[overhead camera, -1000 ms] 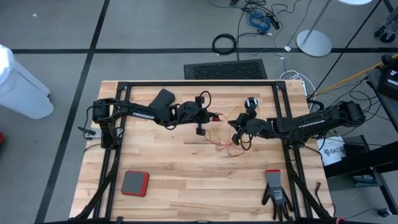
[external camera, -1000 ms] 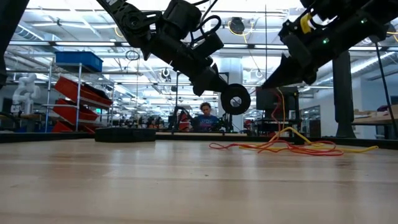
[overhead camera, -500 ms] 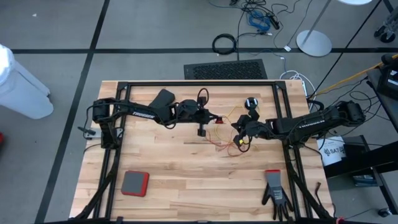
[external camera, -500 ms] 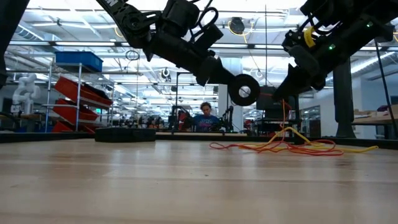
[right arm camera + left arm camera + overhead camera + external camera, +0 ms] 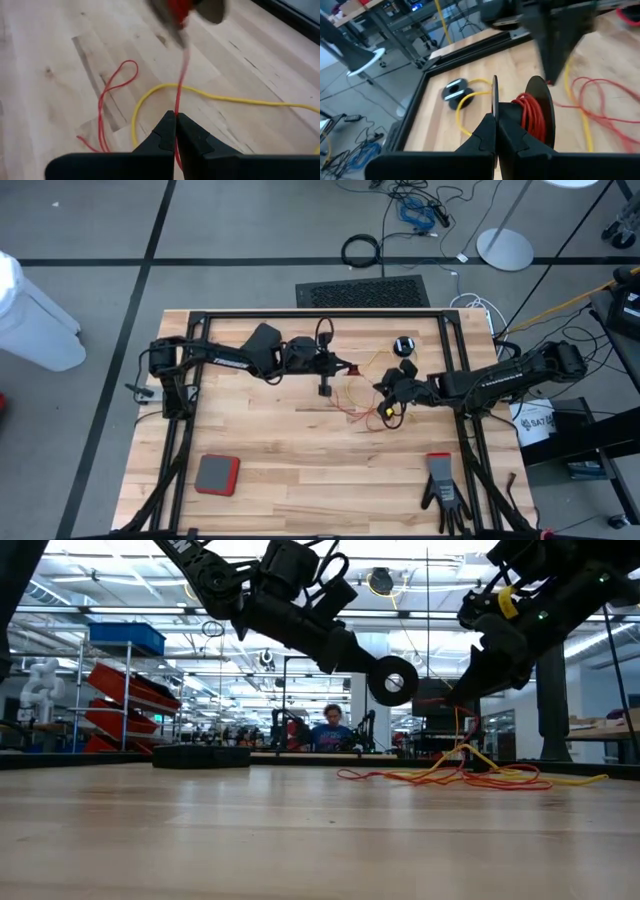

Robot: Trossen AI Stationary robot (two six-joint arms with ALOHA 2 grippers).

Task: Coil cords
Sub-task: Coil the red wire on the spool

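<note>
Left gripper [image 5: 496,131] pinched tight on reel [image 5: 532,112] rim, red cord [image 5: 107,97] wound on it, held above table [image 5: 300,470] centre. Right gripper [image 5: 176,131] clamped on red cord, at 3 o'clock. Yellow cord [image 5: 225,97] slack on wood; its reel [image 5: 403,345] at 1 o'clock.

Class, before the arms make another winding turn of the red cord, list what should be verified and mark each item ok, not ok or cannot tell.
1. Left tool shut on the reel: ok.
2. Red cord pinched in the right tool: ok.
3. Red cord runs straight from right tool to reel: ok.
4. Yellow cord clear of the red one: not ok, they cross on the table.
5. Second reel out of the way: ok.
</note>
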